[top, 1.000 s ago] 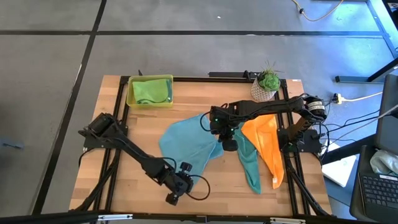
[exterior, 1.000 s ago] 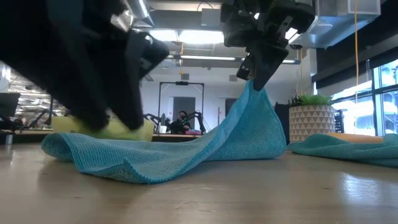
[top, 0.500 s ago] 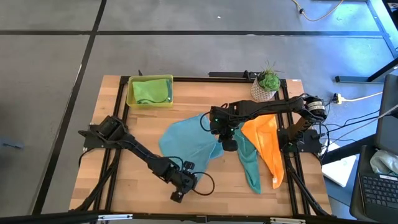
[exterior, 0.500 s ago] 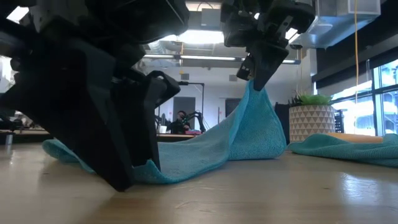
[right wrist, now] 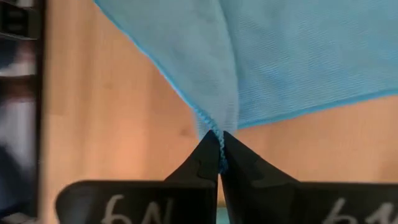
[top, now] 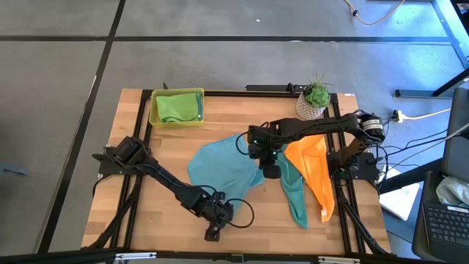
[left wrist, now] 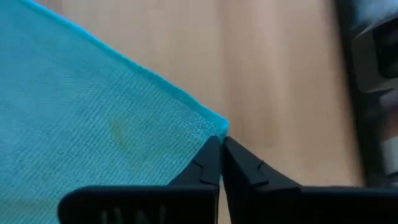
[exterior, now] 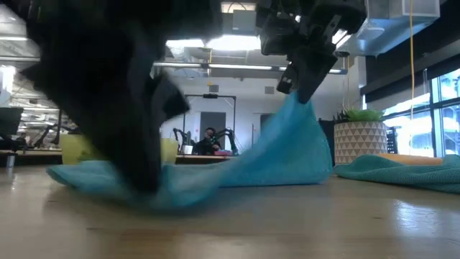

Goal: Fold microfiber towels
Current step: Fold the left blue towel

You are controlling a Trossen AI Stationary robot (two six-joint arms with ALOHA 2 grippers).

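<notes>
- Light blue towel (top: 223, 170) was spread mid-table; one corner was held raised, pinched in the closed right gripper (right wrist: 217, 163) (cloth seen betw. tips).
- Left gripper (left wrist: 221, 155) was closed at the near corner, low on the wood; tips met right at the cloth's point, so grip looked thin.
- Teal towel (top: 293, 194) & orange towel (top: 311, 172) lay just beside the right gripper.
- Judged best: hold to be checked, both corners lifted level, carried across evenly, edges matched w/o dragging neighbours.
</notes>
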